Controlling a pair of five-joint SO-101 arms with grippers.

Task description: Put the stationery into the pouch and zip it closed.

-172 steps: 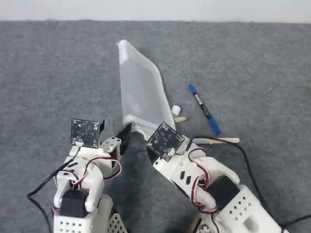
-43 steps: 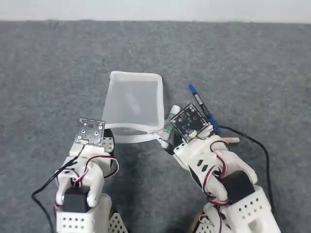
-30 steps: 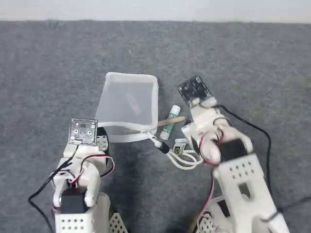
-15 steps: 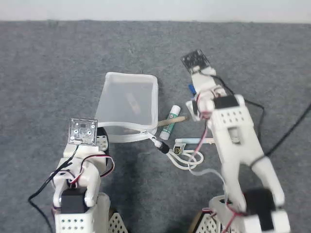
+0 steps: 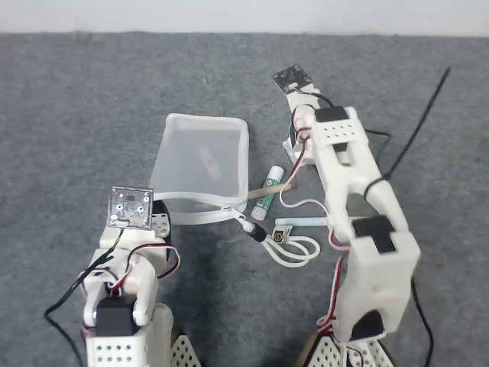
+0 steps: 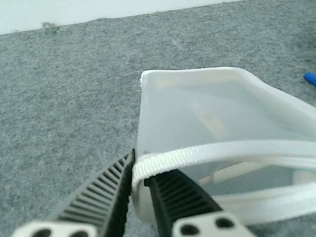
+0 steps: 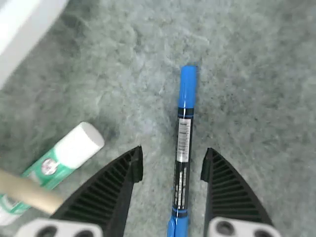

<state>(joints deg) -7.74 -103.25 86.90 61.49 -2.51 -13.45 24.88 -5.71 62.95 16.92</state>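
Note:
The translucent white pouch (image 5: 202,162) lies on the grey carpet with its zip side toward the arms, and a pale item shows faintly inside it. My left gripper (image 6: 139,168) is shut on the pouch's white zip rim (image 6: 197,154) at its corner. My right gripper (image 7: 170,165) hangs open just above the blue pen (image 7: 183,133), one finger on each side of it. In the high view the right arm (image 5: 336,153) stretches out past the pouch's right side. A green-and-white glue stick (image 5: 267,193) and a wooden stick (image 5: 273,187) lie between pouch and pen.
The zip pull (image 5: 256,232) trails off the pouch's near right corner. A white cord loop (image 5: 296,249) and a pale thin pen (image 5: 306,222) lie on the carpet beside the right arm. Open carpet spreads to the left and far side.
The right arm left the pouch's zip corner and swung out to the far right, ending over the blue pen. The pouch turned and flattened earlier; the left gripper has since shut on it.

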